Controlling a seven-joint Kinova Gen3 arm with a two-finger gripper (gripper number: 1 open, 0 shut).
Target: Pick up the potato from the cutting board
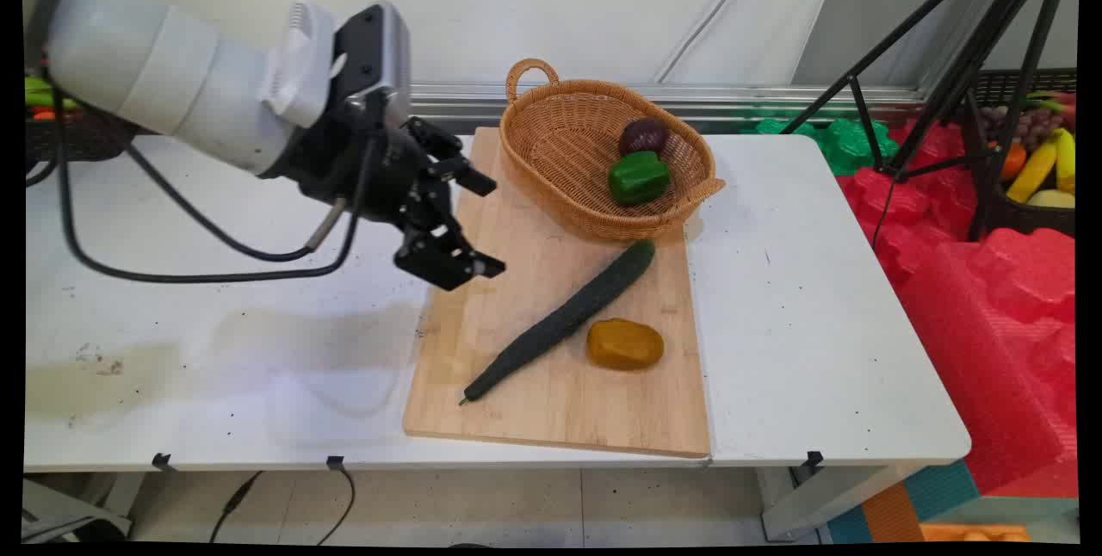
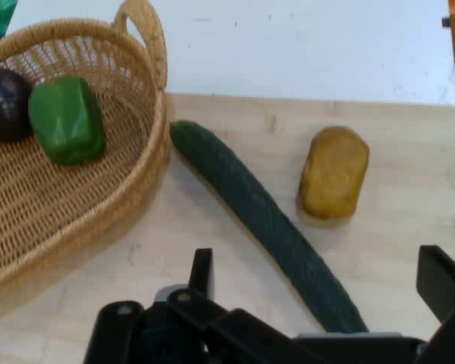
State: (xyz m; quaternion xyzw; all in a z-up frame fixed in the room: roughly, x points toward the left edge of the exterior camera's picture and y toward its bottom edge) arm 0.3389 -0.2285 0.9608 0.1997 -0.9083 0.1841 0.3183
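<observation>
My gripper (image 1: 489, 225) hangs open and empty above the left part of a wooden cutting board (image 1: 560, 405). A long dark green cucumber (image 1: 564, 319) lies slantwise on the board, to the gripper's right and nearer the table's front. Beside it lies a yellow-brown potato (image 1: 625, 343). A wicker basket (image 1: 551, 121) at the board's far end holds a green pepper (image 1: 639, 177) and a dark purple round vegetable (image 1: 644, 136). In the hand view the cucumber (image 2: 265, 220) runs between my fingers (image 2: 201, 271), with the potato (image 2: 334, 173) to the right of it and the basket (image 2: 98, 220) at the left.
A black tripod (image 1: 938, 74) stands off the table's right end over red foam (image 1: 990, 281). A dark crate of fruit (image 1: 1033, 169) sits at the far right. Black cables (image 1: 198, 263) hang from the arm over the table's left half.
</observation>
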